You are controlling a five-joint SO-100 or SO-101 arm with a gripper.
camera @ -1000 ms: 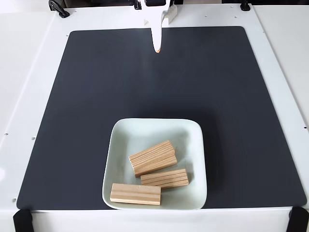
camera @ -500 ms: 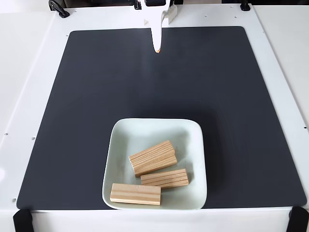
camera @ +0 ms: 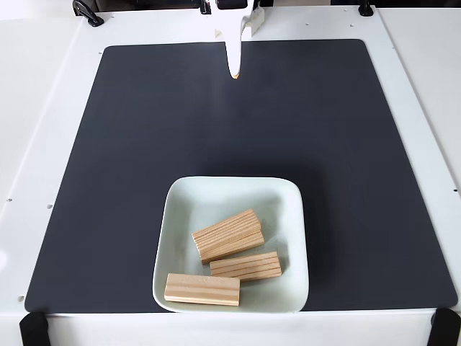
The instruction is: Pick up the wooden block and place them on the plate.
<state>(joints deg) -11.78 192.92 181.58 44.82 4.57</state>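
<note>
The pale mint plate [camera: 220,191] sits on the black mat near the front edge in the fixed view. Wooden blocks lie inside it: a thick tilted one [camera: 227,235] in the middle that may be two stacked, a thinner one [camera: 245,265] just in front of it, and a flat one [camera: 202,289] resting against the front left rim. My white gripper [camera: 235,72] hangs at the far top centre of the mat, well away from the plate. Its fingers are pressed together into one point with nothing between them.
The black mat [camera: 130,144] covers most of the white table [camera: 43,108]. Black clamps sit at the table's corners, such as the front left one [camera: 32,330]. The arm's base is at the top edge.
</note>
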